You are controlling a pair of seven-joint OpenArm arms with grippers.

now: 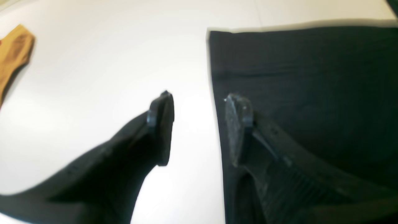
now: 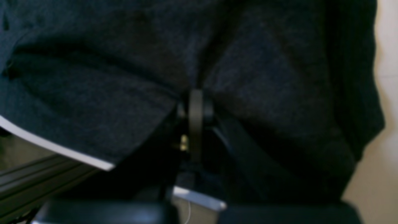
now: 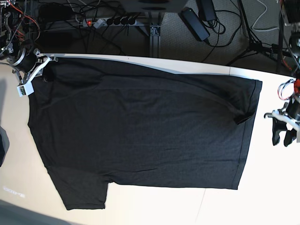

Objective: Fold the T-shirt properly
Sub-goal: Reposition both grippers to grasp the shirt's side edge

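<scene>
The black T-shirt (image 3: pixel 140 131) lies spread flat on the white table (image 3: pixel 272 197), hem towards the right and one sleeve (image 3: pixel 84 197) at the front left. No graphic shows. My right gripper (image 3: pixel 43 70) is at the shirt's far left corner and is shut on a bunch of the black fabric (image 2: pixel 248 62), seen close up in the right wrist view with the gripper (image 2: pixel 196 93) pinching a fold. My left gripper (image 3: pixel 281 133) is open and empty, just right of the hem. In the left wrist view the gripper (image 1: pixel 199 124) straddles the shirt's straight edge (image 1: pixel 214 93).
An orange-brown cloth (image 1: pixel 12 59) lies on the table at the far left of the left wrist view. A dark object (image 3: pixel 2 140) sits at the table's left edge. Cables and a power strip (image 3: pixel 112 21) lie on the floor beyond the far table edge.
</scene>
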